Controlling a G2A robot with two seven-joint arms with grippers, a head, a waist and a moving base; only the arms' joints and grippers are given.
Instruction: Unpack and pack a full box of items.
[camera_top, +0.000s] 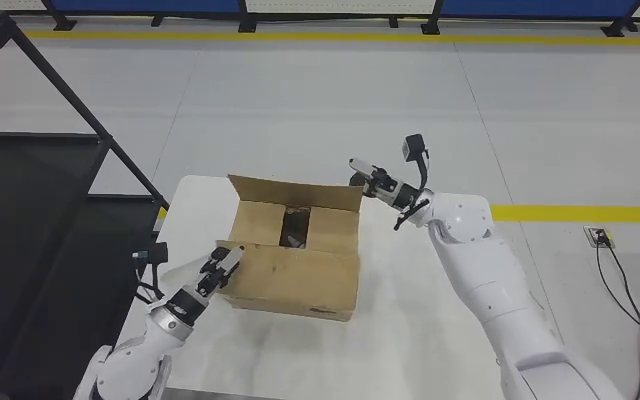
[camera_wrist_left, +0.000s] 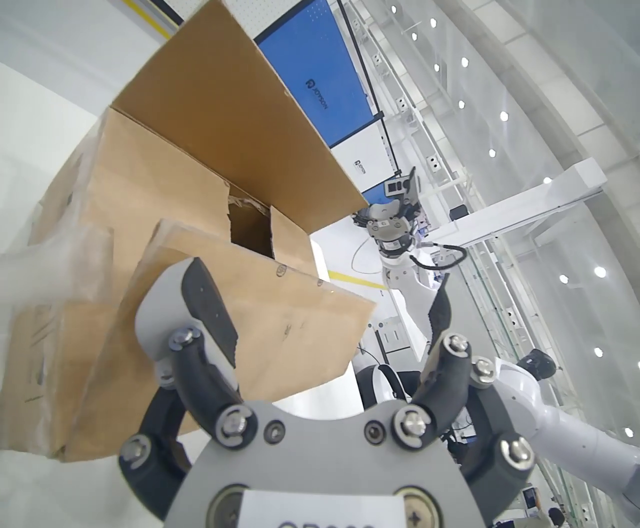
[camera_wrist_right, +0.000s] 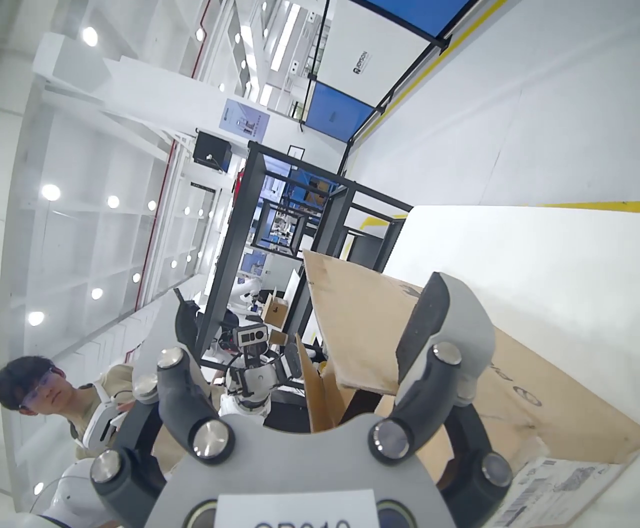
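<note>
The left gripper (camera_wrist_left: 320, 285) sits at the near left corner of the box (camera_top: 300, 285), jaws spread wide and holding nothing. One of its fingers (camera_wrist_left: 207, 305) lies just in front of the box's near flap (camera_wrist_left: 260, 320), whose free corner juts across the gap between the jaws. Whether the pad touches the cardboard cannot be told. The right gripper (camera_wrist_right: 307, 290) sits at the far right corner of the box, likewise spread wide and empty. One finger (camera_wrist_right: 425, 325) stands just beside the end of the far flap (camera_wrist_right: 355, 320), and the flap's edge runs into the space between the jaws. Contact there cannot be confirmed. The box itself stands on the white table (camera_top: 420, 330), near its middle, with its top open. The far flap stands upright and the near flap tilts inward over the box's top. Something dark (camera_top: 293, 228) lies inside the box, but what it is cannot be made out. A printed label (camera_wrist_right: 565, 485) is stuck on the box's right wall, and clear tape (camera_wrist_left: 50, 280) covers part of its left wall. A black metal frame (camera_top: 60, 220) stands to the left of the box, off the table. A yellow floor line (camera_top: 560, 212) runs to the right of the box, beyond the table edge.
</note>
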